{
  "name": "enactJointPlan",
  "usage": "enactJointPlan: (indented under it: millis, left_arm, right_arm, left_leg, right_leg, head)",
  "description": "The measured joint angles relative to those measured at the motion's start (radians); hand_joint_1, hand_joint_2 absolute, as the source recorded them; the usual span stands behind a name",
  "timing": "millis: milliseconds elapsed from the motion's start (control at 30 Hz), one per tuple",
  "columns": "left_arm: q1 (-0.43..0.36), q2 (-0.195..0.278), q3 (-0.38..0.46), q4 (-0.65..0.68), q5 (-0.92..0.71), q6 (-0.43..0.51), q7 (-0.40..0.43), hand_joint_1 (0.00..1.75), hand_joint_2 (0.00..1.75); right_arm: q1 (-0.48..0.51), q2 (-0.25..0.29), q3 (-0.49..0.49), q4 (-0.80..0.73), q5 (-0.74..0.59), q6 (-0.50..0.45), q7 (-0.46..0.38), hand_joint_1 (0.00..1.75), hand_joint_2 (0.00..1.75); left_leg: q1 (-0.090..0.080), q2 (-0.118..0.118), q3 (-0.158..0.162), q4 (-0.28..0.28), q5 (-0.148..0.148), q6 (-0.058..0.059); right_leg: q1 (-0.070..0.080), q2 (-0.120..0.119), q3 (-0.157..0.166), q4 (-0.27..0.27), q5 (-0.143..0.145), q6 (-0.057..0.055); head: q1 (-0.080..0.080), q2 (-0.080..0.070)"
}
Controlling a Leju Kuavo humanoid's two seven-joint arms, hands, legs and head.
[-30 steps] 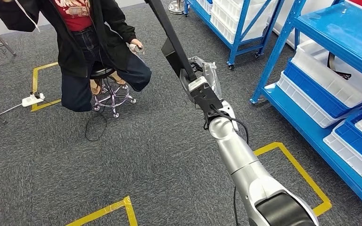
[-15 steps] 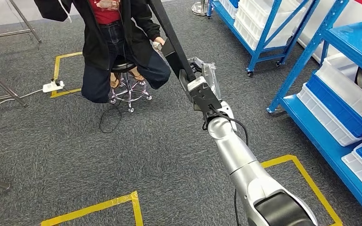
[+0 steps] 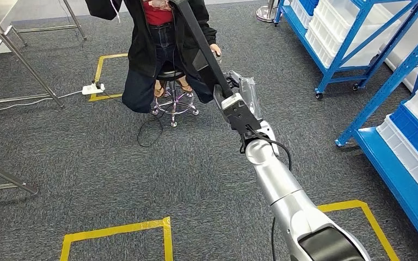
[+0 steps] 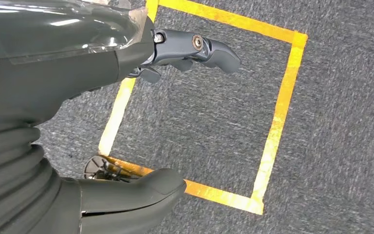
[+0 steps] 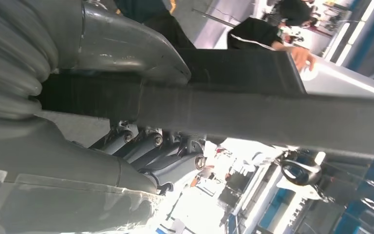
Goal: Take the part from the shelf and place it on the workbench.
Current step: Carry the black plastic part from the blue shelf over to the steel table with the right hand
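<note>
Your right hand [image 3: 234, 95] is clamped on the part [image 3: 198, 41], a long black bar. In the right wrist view the thick thumb [image 5: 126, 44] presses on one side of the bar [image 5: 253, 109] and the dark fingers [image 5: 151, 151] wrap it from the other side. From the head view the bar goes up and away from the hand, tilted toward the person [image 3: 163, 43] who sits on a stool [image 3: 173, 100] in front of you, and its far end leaves the picture. Your left hand [image 4: 78, 122] holds nothing; its thumb and fingers [image 4: 195, 48] are spread apart above the grey carpet [image 4: 341, 122], over a square of yellow tape [image 4: 277, 117]. Around the right arm you see more yellow tape marks on the floor [image 3: 117, 231]. A white power strip [image 3: 92, 88] lies near the stool. Blue shelves [image 3: 381, 92] with white and blue bins stand at your right side, well apart from the bar. A metal table frame [image 3: 19, 49] stands at the far left.
</note>
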Motion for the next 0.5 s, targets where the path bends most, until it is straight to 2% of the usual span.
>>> enactJointPlan:
  millis: [33, 100, 133, 167, 200, 233, 267, 333, 400, 467, 500]
  left_arm:
    - [0.0, 0.0, 0.0, 0.0, 0.0, 0.0, 0.0, 0.0, 1.75]
    - [0.0, -0.001, -0.001, 0.0, 0.0, -0.002, 0.0, 0.0, 1.75]
    - [0.0, -0.001, -0.001, 0.0, 0.0, -0.002, 0.0, 0.0, 1.75]
    - [0.0, -0.002, -0.001, 0.001, 0.0, -0.002, 0.0, 0.0, 1.75]
    - [0.001, -0.002, -0.001, 0.001, 0.0, -0.002, 0.0, 0.0, 1.75]
    - [0.001, -0.002, -0.001, 0.001, 0.001, -0.002, 0.0, 0.0, 1.75]
    - [0.002, -0.001, -0.001, 0.001, 0.001, -0.001, -0.001, 0.0, 1.75]
    - [0.001, -0.001, -0.001, 0.001, 0.002, 0.0, -0.003, 0.0, 1.75]
    - [0.0, -0.001, -0.001, 0.001, 0.003, 0.0, -0.005, 0.0, 1.75]
    - [0.001, 0.0, -0.001, 0.001, 0.003, 0.0, -0.006, 0.0, 1.75]
    - [0.002, 0.0, -0.001, 0.0, 0.003, 0.001, -0.006, 0.0, 1.75]
  right_arm:
    - [0.0, 0.002, 0.0, -0.004, 0.0, 0.0, 0.0, 1.75, 1.75]
    - [0.001, 0.004, 0.0, -0.009, 0.001, 0.0, 0.001, 1.75, 1.75]
    - [0.002, 0.005, 0.0, -0.01, 0.001, 0.0, 0.002, 1.75, 1.75]
    - [0.003, 0.005, 0.0, -0.011, 0.001, 0.0, 0.003, 1.75, 1.75]
    - [0.005, 0.005, 0.0, -0.011, 0.002, 0.0, 0.004, 1.75, 1.75]
    - [0.007, 0.005, 0.0, -0.011, 0.002, 0.0, 0.005, 1.75, 1.75]
    - [0.007, 0.005, 0.0, -0.011, 0.002, 0.001, 0.006, 1.75, 1.75]
    - [0.006, 0.005, 0.0, -0.013, 0.003, 0.003, 0.007, 1.75, 1.75]
    - [0.005, 0.004, 0.0, -0.014, 0.003, 0.004, 0.007, 1.75, 1.75]
    - [0.006, 0.005, 0.0, -0.015, 0.003, 0.005, 0.008, 1.75, 1.75]
    - [0.006, 0.006, 0.0, -0.016, 0.003, 0.005, 0.008, 1.75, 1.75]
  left_leg:
    - [0.001, 0.019, -0.011, 0.025, -0.016, -0.006]
    - [0.002, 0.067, -0.062, 0.133, -0.074, -0.016]
    - [0.005, 0.08, -0.097, 0.201, -0.103, -0.02]
    - [0.008, 0.085, -0.124, 0.252, -0.12, -0.023]
    - [0.01, 0.088, -0.137, 0.273, -0.12, -0.025]
    - [0.012, 0.091, -0.129, 0.254, -0.102, -0.025]
    - [0.012, 0.098, -0.103, 0.202, -0.073, -0.024]
    - [0.008, 0.131, -0.027, 0.065, -0.02, -0.017]
    - [-0.001, 0.149, 0.01, -0.002, -0.005, -0.009]
    - [-0.004, 0.129, 0.011, -0.01, -0.003, 0.002]
    - [-0.004, 0.12, 0.014, -0.015, 0.0, 0.008]
  right_leg:
    - [-0.002, -0.008, 0.003, -0.004, 0.002, -0.009]
    - [0.0, -0.022, 0.008, -0.008, 0.002, -0.021]
    - [0.002, -0.031, 0.009, -0.008, 0.001, -0.024]
    - [0.004, -0.039, 0.009, -0.008, 0.0, -0.026]
    - [0.006, -0.049, 0.009, -0.008, -0.001, -0.026]
    - [0.007, -0.058, 0.009, -0.008, -0.002, -0.027]
    - [0.008, -0.066, 0.01, -0.008, -0.003, -0.026]
    - [0.013, -0.08, 0.013, -0.007, -0.007, -0.021]
    - [0.019, -0.094, 0.016, -0.007, -0.012, -0.013]
    - [0.021, -0.108, 0.018, -0.007, -0.016, -0.003]
    - [0.019, -0.102, 0.017, -0.002, -0.021, 0.001]
  head:
    - [-0.002, 0.0]
    - [-0.005, 0.0]
    - [-0.006, 0.0]
    - [-0.006, 0.0]
    - [-0.006, 0.0]
    - [-0.006, 0.0]
    - [-0.006, 0.0]
    - [-0.006, 0.0]
    - [-0.004, 0.0]
    - [-0.002, 0.0]
    - [-0.002, 0.0]
